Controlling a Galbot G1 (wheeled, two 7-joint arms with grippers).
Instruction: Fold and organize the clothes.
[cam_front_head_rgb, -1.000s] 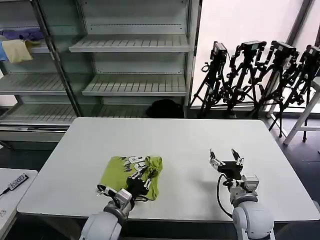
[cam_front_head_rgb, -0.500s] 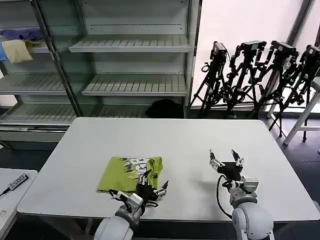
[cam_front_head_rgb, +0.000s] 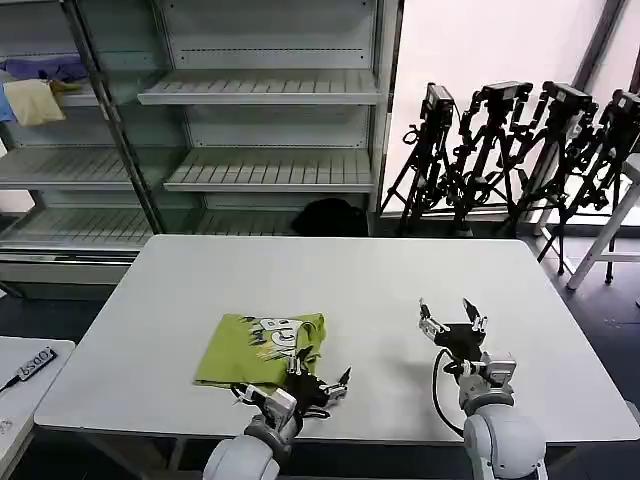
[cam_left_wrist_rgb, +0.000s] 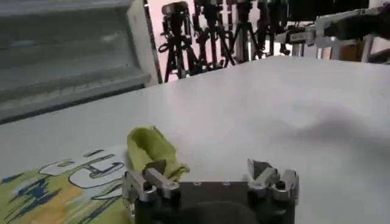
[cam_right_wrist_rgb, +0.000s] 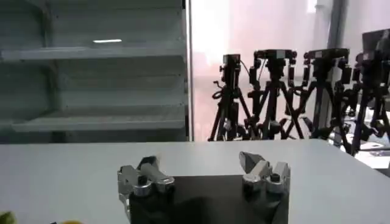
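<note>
The lime yellow-green T-shirt (cam_front_head_rgb: 258, 352) lies folded into a flat rectangle on the white table (cam_front_head_rgb: 380, 270), left of centre near the front edge, its white-and-blue print facing up. My left gripper (cam_front_head_rgb: 322, 378) is open just off the shirt's right front corner, holding nothing. In the left wrist view the shirt (cam_left_wrist_rgb: 67, 182) sits beside one finger of the open left gripper (cam_left_wrist_rgb: 207, 173), with a bunched fold (cam_left_wrist_rgb: 152, 155) just past that finger. My right gripper (cam_front_head_rgb: 452, 318) is held open and empty above the table's right side, shown too as the right gripper (cam_right_wrist_rgb: 201, 169).
Metal shelving (cam_front_head_rgb: 270, 170) stands behind the table, with a pale yellow cloth (cam_front_head_rgb: 32, 100) and a blue-purple cloth (cam_front_head_rgb: 45, 68) on its upper left. Camera tripods (cam_front_head_rgb: 520, 150) line the back right. A low side table (cam_front_head_rgb: 20, 390) is at the left.
My left gripper has let go of the shirt and slid right, off its front right corner. The lifted cloth has settled flat. The right arm has not moved.
</note>
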